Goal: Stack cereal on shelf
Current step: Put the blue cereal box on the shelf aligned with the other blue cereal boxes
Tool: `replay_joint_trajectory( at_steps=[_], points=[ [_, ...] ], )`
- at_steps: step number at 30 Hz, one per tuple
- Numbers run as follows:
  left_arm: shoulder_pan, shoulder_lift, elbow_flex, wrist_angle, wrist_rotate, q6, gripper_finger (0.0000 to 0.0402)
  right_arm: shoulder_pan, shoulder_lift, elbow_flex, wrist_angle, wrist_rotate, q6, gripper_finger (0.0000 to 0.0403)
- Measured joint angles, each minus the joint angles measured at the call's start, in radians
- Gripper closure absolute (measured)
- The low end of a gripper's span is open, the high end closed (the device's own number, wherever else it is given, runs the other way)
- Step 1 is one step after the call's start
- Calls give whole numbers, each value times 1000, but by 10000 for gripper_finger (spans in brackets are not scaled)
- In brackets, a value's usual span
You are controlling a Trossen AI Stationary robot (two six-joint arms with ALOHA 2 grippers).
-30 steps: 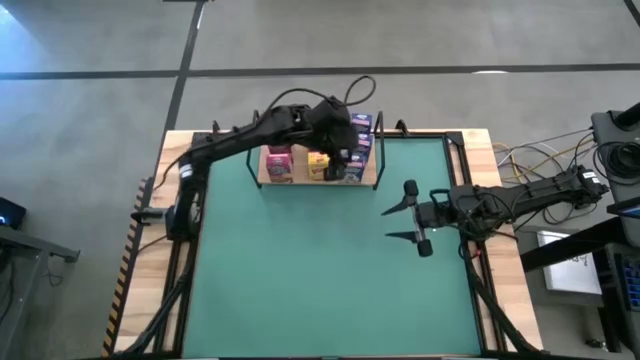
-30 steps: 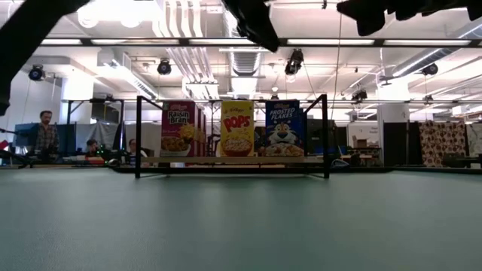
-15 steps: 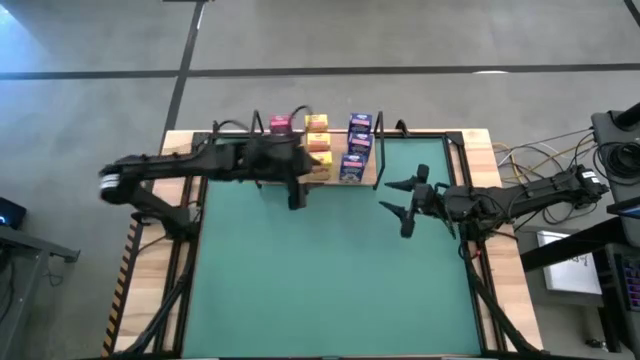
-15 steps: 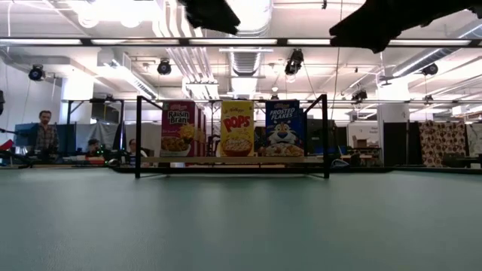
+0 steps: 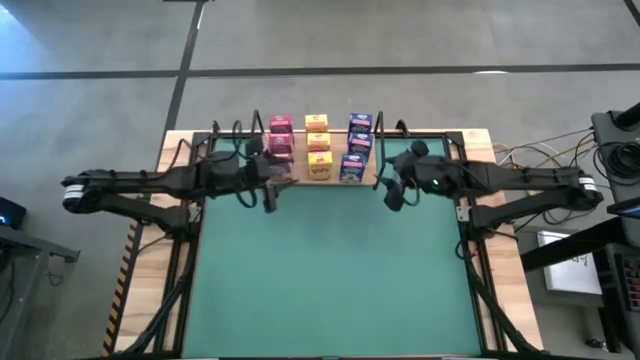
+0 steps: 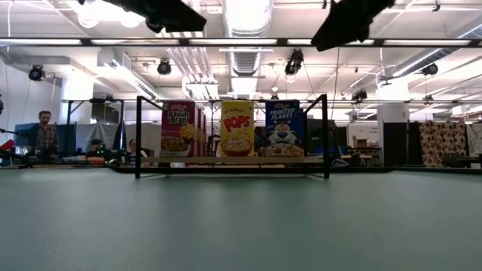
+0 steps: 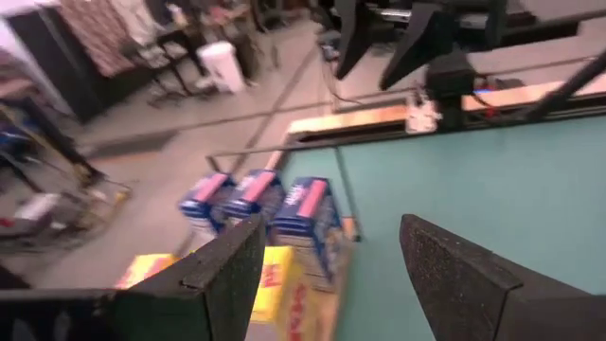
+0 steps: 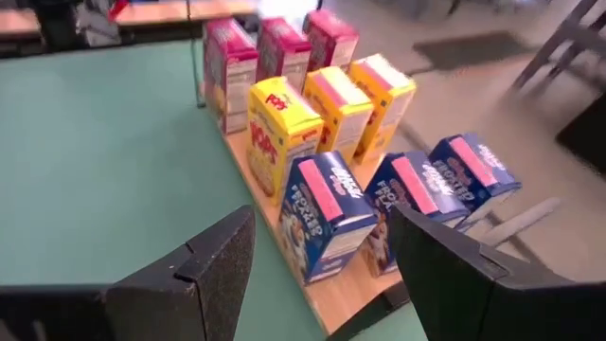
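nine cereal boxes (image 8: 327, 142) are stood in three rows on the shelf (image 5: 372, 183); the left gripper (image 5: 268, 196) and right gripper (image 5: 392, 194), both part open and empty, are held just beside its front corners.

Bright ceiling lights (image 6: 242, 15) flood the room, blowing out to white glare in the low view. The green counter (image 5: 330, 260) is evenly lit from above, with only faint shadows. The left wrist view is smeared with blur; the right wrist view stays fairly sharp.

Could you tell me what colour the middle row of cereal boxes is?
Yellow, clearest in the right wrist view.
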Motion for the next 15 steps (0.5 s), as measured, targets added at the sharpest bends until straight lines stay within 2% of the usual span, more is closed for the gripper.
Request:
replay_joint_trajectory(
  at_steps=[6,15],
  points=[
    [5,-80,-121,107,-52,87,173,-127,150,214,-185,-167,-78,170],
    [36,-157,-196,141,-77,120,173,-262,374,465,-368,-296,-268,170]
  ],
)
